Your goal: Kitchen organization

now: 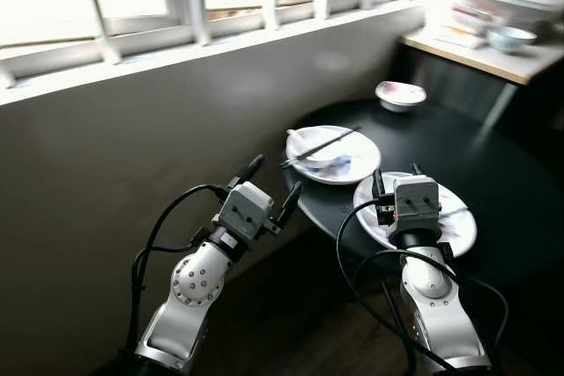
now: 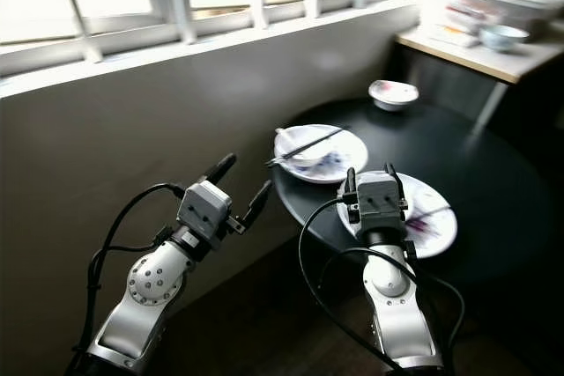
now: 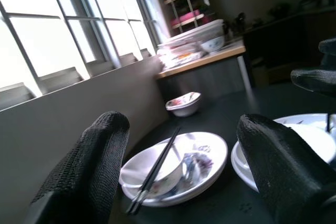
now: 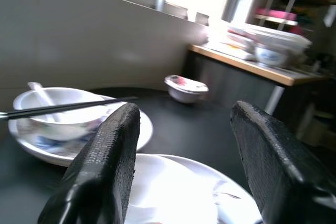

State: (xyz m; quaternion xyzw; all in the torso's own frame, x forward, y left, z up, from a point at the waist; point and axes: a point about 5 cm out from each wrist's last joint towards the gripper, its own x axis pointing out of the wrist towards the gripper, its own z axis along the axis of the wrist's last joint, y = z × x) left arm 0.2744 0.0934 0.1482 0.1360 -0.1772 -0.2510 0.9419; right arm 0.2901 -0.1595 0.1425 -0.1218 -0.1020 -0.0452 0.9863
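Black round table [image 1: 493, 182] | right hand [image 1: 395, 184] released over near plate [image 1: 458, 226] | left hand [image 1: 273, 184] released beside table edge

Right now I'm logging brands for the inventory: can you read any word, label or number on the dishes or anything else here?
No readable text anywhere.
Plate with bowl and chopsticks: coloured painted pattern only, no writing.
Small bowl: painted pattern, no words.
Stacked dishes on the side counter: too blurred to tell.
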